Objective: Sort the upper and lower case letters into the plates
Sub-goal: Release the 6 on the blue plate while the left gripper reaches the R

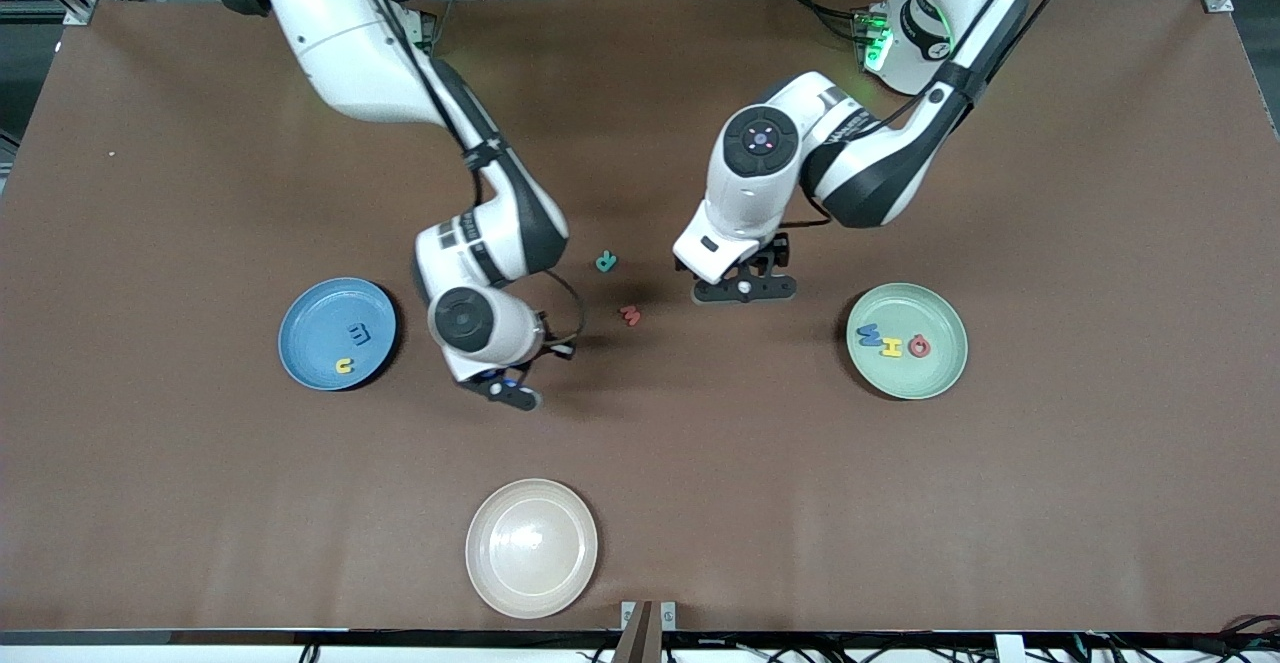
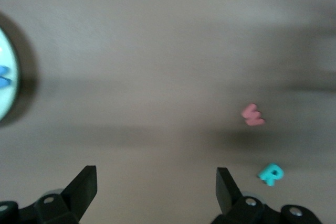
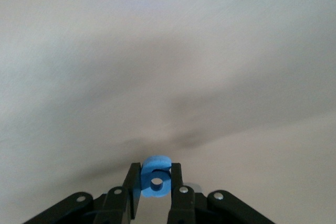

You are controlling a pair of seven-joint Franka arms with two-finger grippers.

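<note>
My right gripper (image 3: 156,169) is shut on a small blue letter (image 3: 156,178); it hangs over bare table beside the blue plate (image 1: 318,309), seen from the front as the left-hand gripper (image 1: 506,389). That plate holds a blue letter (image 1: 358,333) and a yellow letter (image 1: 346,366). The pale green plate (image 1: 932,373) holds a blue letter (image 1: 869,334), a yellow one (image 1: 891,347) and a red one (image 1: 920,345). A teal letter (image 1: 606,262) and a red-pink letter (image 1: 630,315) lie loose mid-table. My left gripper (image 1: 745,289) hangs open and empty between them and the green plate.
A cream-beige plate (image 1: 531,547) sits empty near the table's front edge. In the left wrist view the pink letter (image 2: 253,115), the teal letter (image 2: 271,173) and the green plate's rim (image 2: 14,77) show ahead of the open left gripper (image 2: 156,181).
</note>
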